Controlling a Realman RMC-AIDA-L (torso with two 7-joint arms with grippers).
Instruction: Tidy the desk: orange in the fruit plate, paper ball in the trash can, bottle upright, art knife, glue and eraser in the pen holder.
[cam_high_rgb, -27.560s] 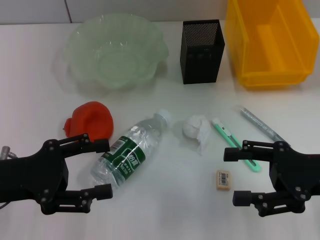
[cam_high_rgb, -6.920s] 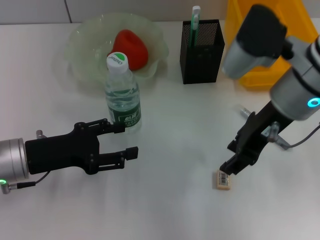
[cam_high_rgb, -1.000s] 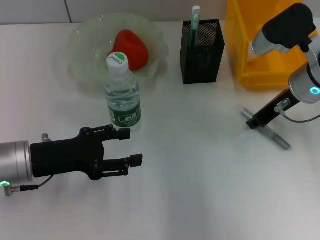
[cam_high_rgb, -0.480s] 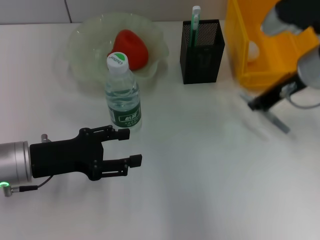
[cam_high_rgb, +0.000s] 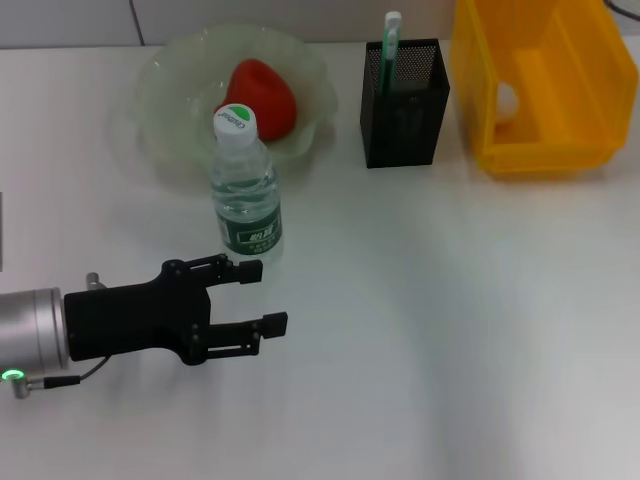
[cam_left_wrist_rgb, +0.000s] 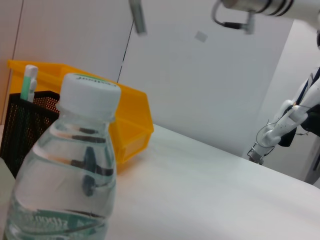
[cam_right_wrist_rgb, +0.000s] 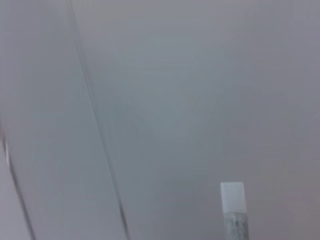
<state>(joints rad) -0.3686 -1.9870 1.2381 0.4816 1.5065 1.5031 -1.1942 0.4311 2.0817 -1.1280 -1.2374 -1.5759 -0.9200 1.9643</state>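
Observation:
The orange (cam_high_rgb: 262, 93) lies in the pale green fruit plate (cam_high_rgb: 170, 90). The water bottle (cam_high_rgb: 245, 190) stands upright in front of it and fills the near side of the left wrist view (cam_left_wrist_rgb: 65, 175). The black mesh pen holder (cam_high_rgb: 403, 100) holds the green art knife (cam_high_rgb: 390, 35). The paper ball (cam_high_rgb: 506, 97) lies in the yellow bin (cam_high_rgb: 540, 90). My left gripper (cam_high_rgb: 268, 295) is open and empty, just in front of the bottle. My right gripper is out of the head view. The glue stick hangs in the air (cam_left_wrist_rgb: 137, 17), and its white end shows in the right wrist view (cam_right_wrist_rgb: 233, 207). The eraser is not visible.
The white table (cam_high_rgb: 450, 320) stretches to the right and front. In the left wrist view part of the right arm (cam_left_wrist_rgb: 250, 10) shows high up, above the table and the yellow bin (cam_left_wrist_rgb: 127, 125).
My right arm has risen out of the head view, taking the glue stick off the table with it. My left gripper has moved lower, and the bottle, which lay on the table, now stands upright.

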